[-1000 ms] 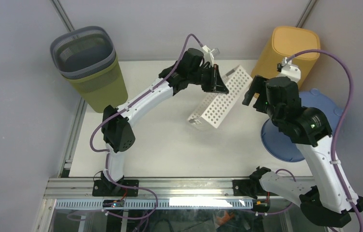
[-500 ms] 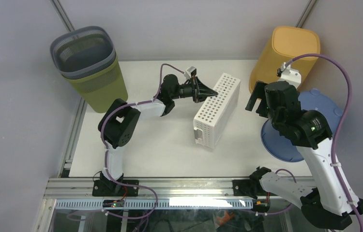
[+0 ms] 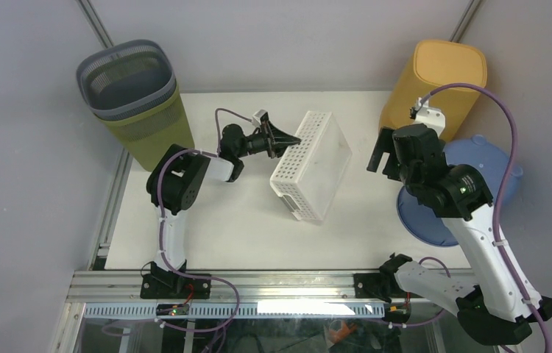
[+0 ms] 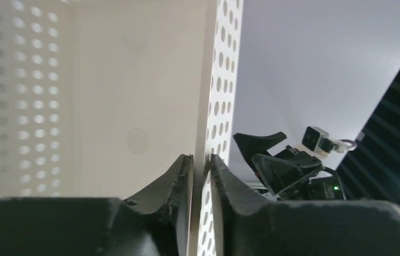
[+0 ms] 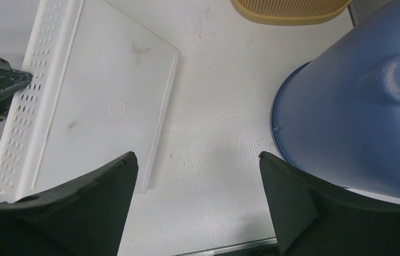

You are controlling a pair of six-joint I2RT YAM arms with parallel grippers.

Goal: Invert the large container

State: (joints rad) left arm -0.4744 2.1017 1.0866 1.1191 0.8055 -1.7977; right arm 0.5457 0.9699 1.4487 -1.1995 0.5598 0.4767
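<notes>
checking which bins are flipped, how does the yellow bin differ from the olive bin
The yellow bin, far right, stands upside down, closed base up; the olive bin, far left, stands upright, mouth open. The olive bin has a grey mesh top; the yellow bin is one colour. Both are tall and rounded.

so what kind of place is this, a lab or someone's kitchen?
Probably a robot lab cell: a white table on an aluminium frame, bare grey walls, and the left arm and right arm bolted at its edge.

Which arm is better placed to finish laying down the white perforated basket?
Left. The left claw pinches a side wall of the white perforated plastic basket; the right claw hangs open, apart from it.
</notes>
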